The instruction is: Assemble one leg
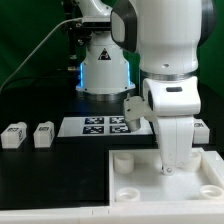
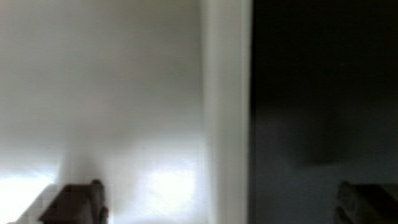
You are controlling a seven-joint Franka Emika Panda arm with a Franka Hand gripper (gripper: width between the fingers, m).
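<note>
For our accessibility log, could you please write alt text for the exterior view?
A white robot arm reaches down to a large white tray-like piece. Two tagged white legs lie on the black table at the exterior view's left.

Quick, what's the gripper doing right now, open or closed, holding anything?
Gripper: open, holding nothing; its fingers stand wide apart over the white tray-like piece.

Your wrist view is blurred, fingertips point(image 2: 71, 203) cropped at its edge; the tray point(image 1: 130, 182) runs off the exterior view
</note>
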